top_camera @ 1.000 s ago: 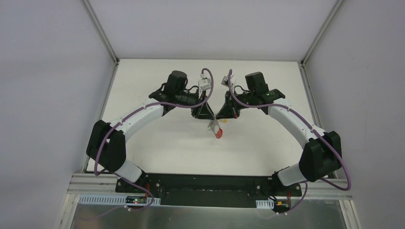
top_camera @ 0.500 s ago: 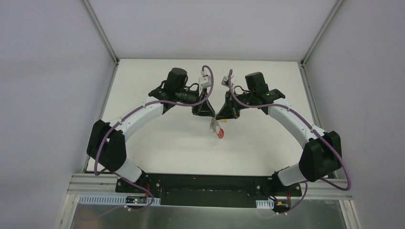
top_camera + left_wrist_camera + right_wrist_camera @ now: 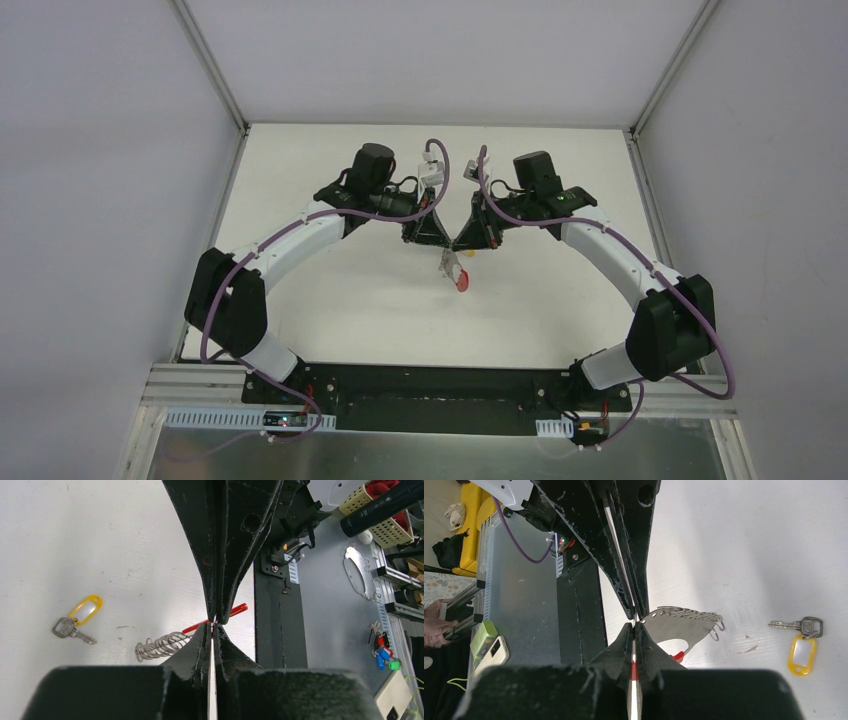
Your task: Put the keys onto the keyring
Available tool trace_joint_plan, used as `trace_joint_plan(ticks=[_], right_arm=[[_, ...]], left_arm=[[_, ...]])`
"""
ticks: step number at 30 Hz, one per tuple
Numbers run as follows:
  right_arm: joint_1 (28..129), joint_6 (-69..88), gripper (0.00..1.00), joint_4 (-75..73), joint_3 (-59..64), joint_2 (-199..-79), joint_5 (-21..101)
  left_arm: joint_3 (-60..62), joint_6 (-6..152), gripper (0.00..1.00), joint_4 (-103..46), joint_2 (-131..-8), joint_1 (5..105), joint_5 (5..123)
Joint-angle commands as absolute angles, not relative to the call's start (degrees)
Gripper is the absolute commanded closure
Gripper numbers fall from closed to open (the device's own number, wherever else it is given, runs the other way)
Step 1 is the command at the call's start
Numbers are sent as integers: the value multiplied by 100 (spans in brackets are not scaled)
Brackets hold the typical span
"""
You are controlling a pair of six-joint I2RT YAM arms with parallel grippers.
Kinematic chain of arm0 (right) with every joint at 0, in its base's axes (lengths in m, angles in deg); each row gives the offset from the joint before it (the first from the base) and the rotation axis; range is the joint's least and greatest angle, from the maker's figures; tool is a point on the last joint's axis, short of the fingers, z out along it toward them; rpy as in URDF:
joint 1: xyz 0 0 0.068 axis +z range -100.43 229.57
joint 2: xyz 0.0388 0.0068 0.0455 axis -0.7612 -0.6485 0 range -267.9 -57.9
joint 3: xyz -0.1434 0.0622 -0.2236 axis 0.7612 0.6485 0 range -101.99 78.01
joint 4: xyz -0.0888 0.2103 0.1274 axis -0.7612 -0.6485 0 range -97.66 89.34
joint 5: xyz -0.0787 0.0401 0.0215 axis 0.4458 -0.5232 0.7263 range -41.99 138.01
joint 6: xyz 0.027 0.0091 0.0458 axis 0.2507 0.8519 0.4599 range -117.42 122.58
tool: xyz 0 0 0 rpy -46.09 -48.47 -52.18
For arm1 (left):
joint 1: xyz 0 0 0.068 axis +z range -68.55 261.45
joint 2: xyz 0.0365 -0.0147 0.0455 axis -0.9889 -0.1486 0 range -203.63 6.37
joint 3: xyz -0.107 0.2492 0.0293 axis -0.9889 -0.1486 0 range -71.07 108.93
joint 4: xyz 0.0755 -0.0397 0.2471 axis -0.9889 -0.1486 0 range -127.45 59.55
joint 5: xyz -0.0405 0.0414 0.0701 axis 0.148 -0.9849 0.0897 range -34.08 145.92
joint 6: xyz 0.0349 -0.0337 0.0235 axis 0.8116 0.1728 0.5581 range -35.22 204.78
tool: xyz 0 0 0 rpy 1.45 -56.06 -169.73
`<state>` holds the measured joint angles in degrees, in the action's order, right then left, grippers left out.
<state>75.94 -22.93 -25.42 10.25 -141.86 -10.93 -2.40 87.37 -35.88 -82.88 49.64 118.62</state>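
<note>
The keys point(image 3: 684, 624), a grey fanned bunch with loop-shaped heads on a red curved band, hang well above the white table point(image 3: 330, 300). They show from above point(image 3: 456, 272) and as a coil of loops point(image 3: 160, 646). My left gripper point(image 3: 212, 630) and right gripper point(image 3: 634, 627) meet tip to tip at the table's middle. Both are shut on the top corner of the bunch, where a thin bit of metal shows. I cannot make out a separate keyring. The right fingers point(image 3: 220, 555) reach down into the left wrist view.
A single key with a yellow tag point(image 3: 77, 620) lies flat on the table beside the bunch point(image 3: 802, 645). Past the table's near edge run a black rail point(image 3: 280, 620) and a grey shelf point(image 3: 340, 630) with clutter. Walls close in on three sides.
The left jaws have closed at the bunch's top corner, and the left wrist has shifted slightly. The right arm and the hanging bunch have stayed in place.
</note>
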Motion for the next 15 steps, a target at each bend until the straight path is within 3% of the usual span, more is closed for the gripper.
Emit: trace_joint_plan(ticks=[1,3,8,11,15], right_arm=[[7599,-2289,100,-2393,967,-14033,-1303],[7591,-2240,100,-2361,948,-14029,-1270],[7350,-1810,83,-1999,962,-13865,-1253],[7100,-1320,73,-1522,1078,-13721,-1423],[6924,-852,71,-1010,1320,-13624,-1612]], left_arm=[[9,8872,100,-3578,-8366,4972,12118],[33,8802,100,-3587,-8363,4979,12055],[-67,7806,100,-3104,-8243,5045,11813],[-343,6667,100,-2038,-8155,5069,11715],[-756,5137,100,-225,-8179,5069,11639]])
